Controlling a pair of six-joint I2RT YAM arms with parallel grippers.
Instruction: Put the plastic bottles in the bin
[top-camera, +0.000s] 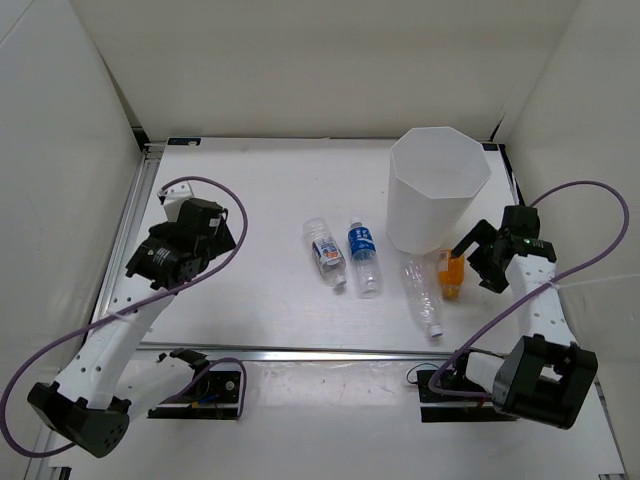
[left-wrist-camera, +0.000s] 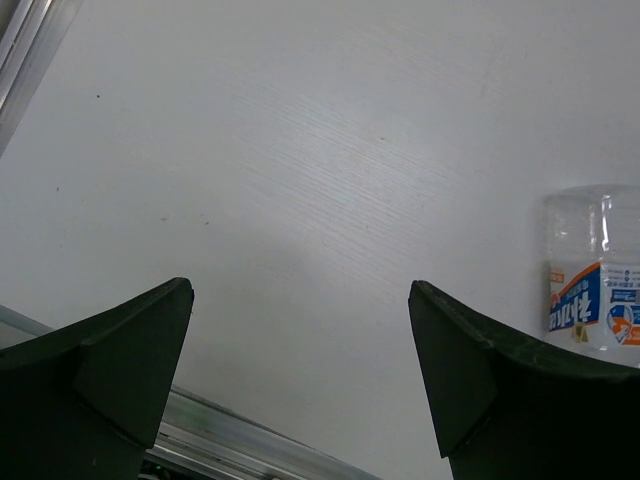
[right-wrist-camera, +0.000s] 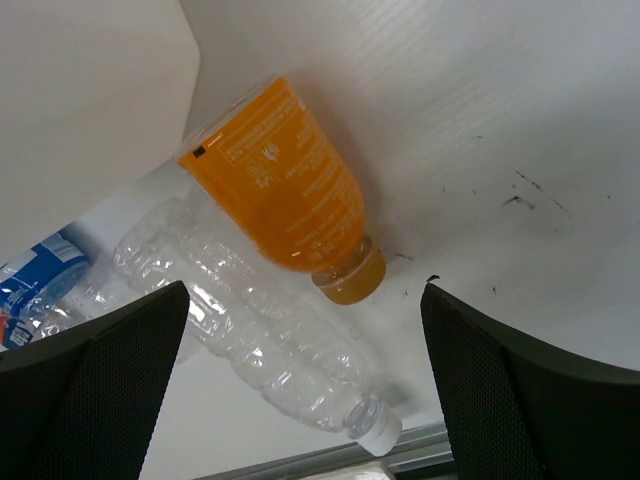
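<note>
At the 3 o'clock side of the table (top-camera: 260, 180), the right gripper (top-camera: 478, 260) hangs with fingers wide apart beside the orange bottle (right-wrist-camera: 285, 190)

That bottle lies on its side at the bin's (top-camera: 440, 190) 6 o'clock, base near the wall, cap toward the near edge; the spread looks set to take its body across, since it is the closest pick. Just at its 9 o'clock lies the bare clear bottle (right-wrist-camera: 260, 330), so a finger could nudge it. The blue-label bottle (top-camera: 364, 258) and the red-and-blue-label bottle (top-camera: 324, 253) lie further toward 9 o'clock. Nothing seems binned yet. The left gripper (left-wrist-camera: 300, 295), also apart and empty, waits near 9 o'clock
</note>
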